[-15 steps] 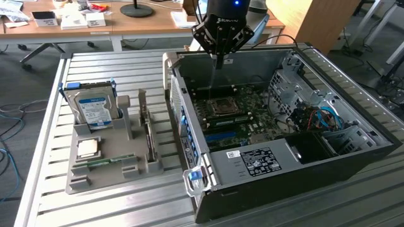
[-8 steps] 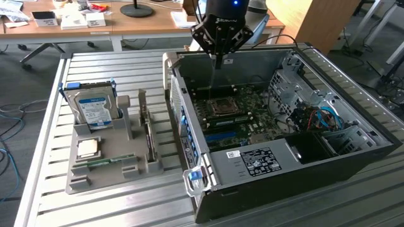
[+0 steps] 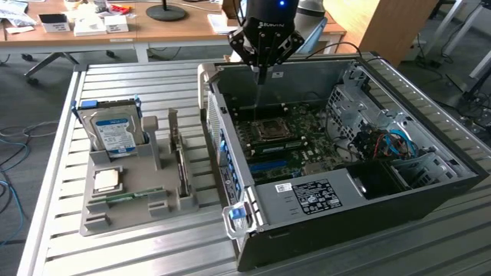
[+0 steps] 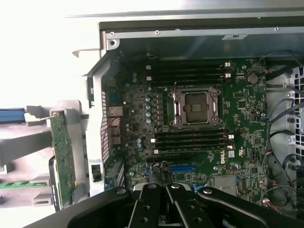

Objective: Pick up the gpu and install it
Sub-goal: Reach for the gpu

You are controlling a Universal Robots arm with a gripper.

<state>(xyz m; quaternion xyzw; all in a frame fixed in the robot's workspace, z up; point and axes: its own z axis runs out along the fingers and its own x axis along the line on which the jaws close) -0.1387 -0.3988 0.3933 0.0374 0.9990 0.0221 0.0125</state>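
Exterior view, gripper (image 3: 261, 77): my fingers are clenched on nothing and hang over the inside of the open computer case (image 3: 345, 236).
Exterior view, gpu (image 3: 178, 152): it stands on edge in the grey holder (image 3: 115, 221), outside the case toward the exterior view's left, well apart from my gripper.
Exterior view, holder contents: a hard drive (image 3: 114, 133) upright at the far end, a processor chip (image 3: 106, 180) lying flat, a memory stick (image 3: 132, 195) just beside the chip, and the gpu along the side nearest the case.
Exterior view, case contents: a main board (image 3: 295, 146) with an empty processor socket (image 3: 270, 129), cables (image 3: 383, 144) and a labelled power box (image 3: 318, 195).
Wrist view, gripper (image 4: 165, 192): my fingers are closed together above the main board (image 4: 237, 123).
Wrist view, gpu (image 4: 63, 156): its green edge faces up in the holder, just outside the case wall and not touched.
Wrist view, socket (image 4: 195, 107): empty, with memory slots on either side.
Step in hand, my judgement: the pick-up has not begun. To do it well, I should part my fingers, square them to the card's thin top edge and keep clear of the holder's walls.
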